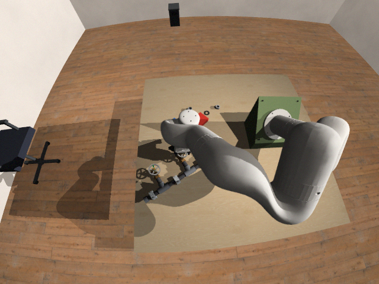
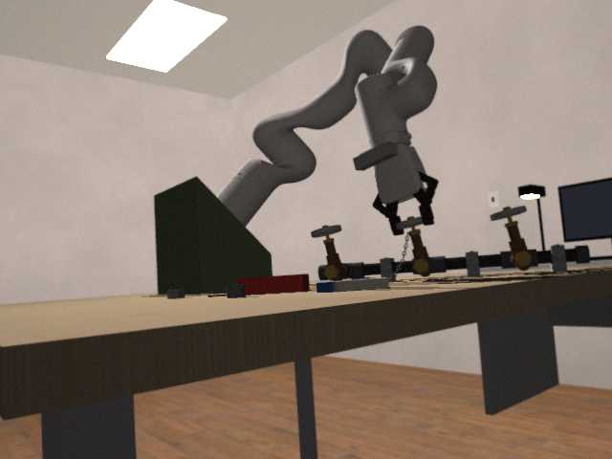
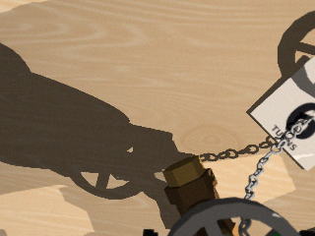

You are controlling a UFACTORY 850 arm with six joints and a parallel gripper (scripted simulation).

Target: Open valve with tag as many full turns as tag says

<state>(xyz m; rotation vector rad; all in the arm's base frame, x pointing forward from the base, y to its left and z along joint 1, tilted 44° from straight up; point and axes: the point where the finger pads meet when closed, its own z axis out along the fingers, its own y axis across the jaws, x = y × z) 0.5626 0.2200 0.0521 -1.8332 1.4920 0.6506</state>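
Three brass valves with grey handwheels stand on a dark pipe [image 2: 459, 261]. The middle valve's handwheel [image 2: 410, 223] carries a chain [image 2: 403, 252] down to the table. My gripper [image 2: 409, 222] reaches down from above and is open just above this handwheel. In the wrist view the handwheel [image 3: 231, 216] sits at the bottom edge above its brass body [image 3: 189, 184]. The chain [image 3: 236, 152] runs to a white tag [image 3: 295, 120] lying flat. The tag reads "TURNS"; its number is cut off. The left valve [image 2: 326, 230] and right valve [image 2: 508, 213] stand apart from the gripper.
The green arm base [image 1: 272, 122] stands at the table's left. A red block [image 2: 273, 284], a blue block [image 2: 328, 286] and small dark nuts [image 1: 217, 106] lie near the pipe. A monitor [image 2: 585, 209] and a lamp [image 2: 531, 192] stand beyond the right valve.
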